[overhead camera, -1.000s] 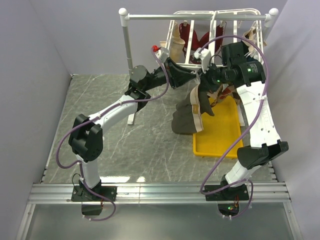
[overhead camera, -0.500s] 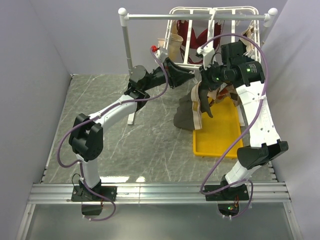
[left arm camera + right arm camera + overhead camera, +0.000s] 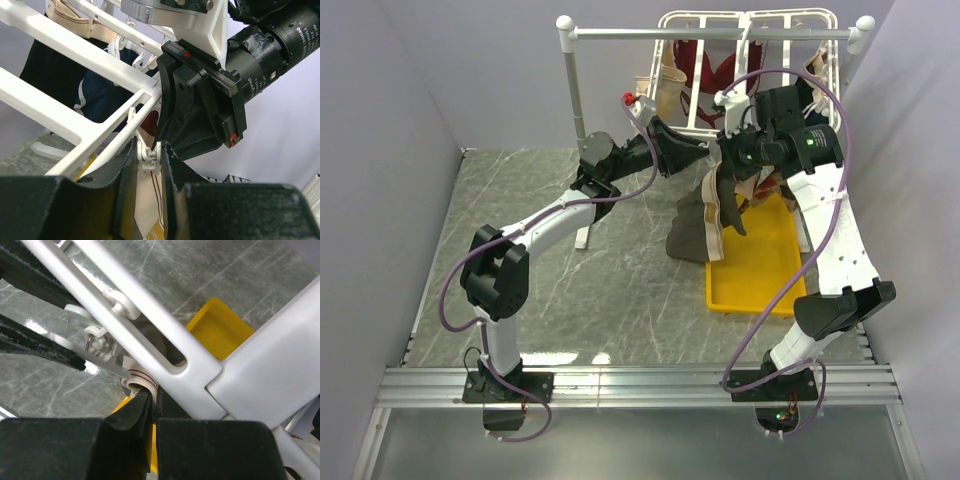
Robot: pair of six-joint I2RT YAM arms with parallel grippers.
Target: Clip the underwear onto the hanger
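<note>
One clip (image 3: 148, 161) pinched in left claw (image 3: 147, 148), barely seen from overhead

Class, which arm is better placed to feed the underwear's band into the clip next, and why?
Right, probably. The right pincer is shut on the underwear by its beige band, right at the clip; the left pincer is squeezing that clip.

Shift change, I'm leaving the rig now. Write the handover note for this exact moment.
Left tool: shut on a dangling clip of the hanger.
Right tool: shut on the beige band of the underwear, right under a hanger slat beside that clip.
Done: garment raised to the rack; the rest hangs down by the yellow tray.
Left: band not seen inside the clip. Feed it in, let the clip close, then open both tools.
</note>
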